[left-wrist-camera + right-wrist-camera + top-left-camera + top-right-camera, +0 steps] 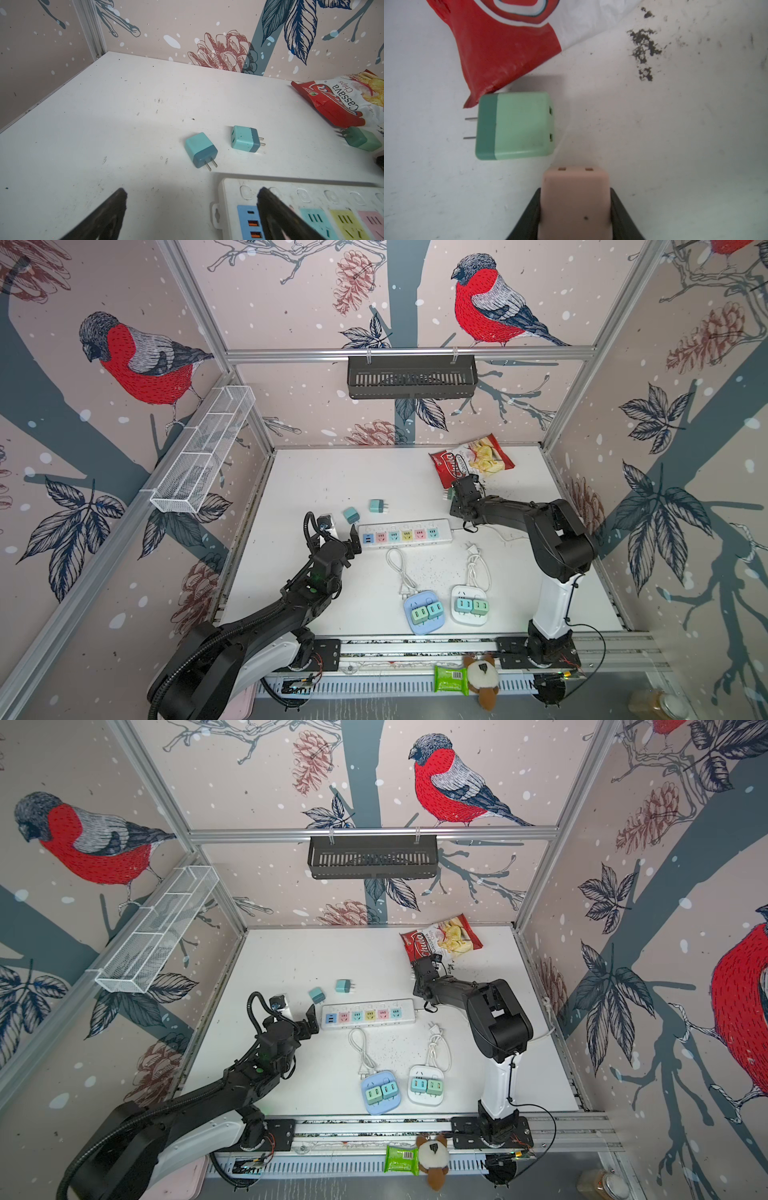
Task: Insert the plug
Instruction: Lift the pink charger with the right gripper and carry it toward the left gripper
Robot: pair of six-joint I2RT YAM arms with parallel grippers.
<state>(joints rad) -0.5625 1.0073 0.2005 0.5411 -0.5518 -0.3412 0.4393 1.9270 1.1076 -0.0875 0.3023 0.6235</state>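
Scuffed white tabletop (332,472): right gripper (575,189) pinches a smooth boxy pink plug (574,212), left gripper (192,190) gapes wide at the power strip (311,193)'s left end.

Pink plug (574,207): blocky, pale pink, two small slots on its end face, pinched on both sides by the right gripper (575,193), prongs hidden. Green plug (513,125) lies on its side just beside it, not touching. Power strip (405,533): long, white, flat mid-table, coloured sockets facing up, blue USB panel at its left end. Two teal plugs (201,149) (245,139) lie loose just behind that end.
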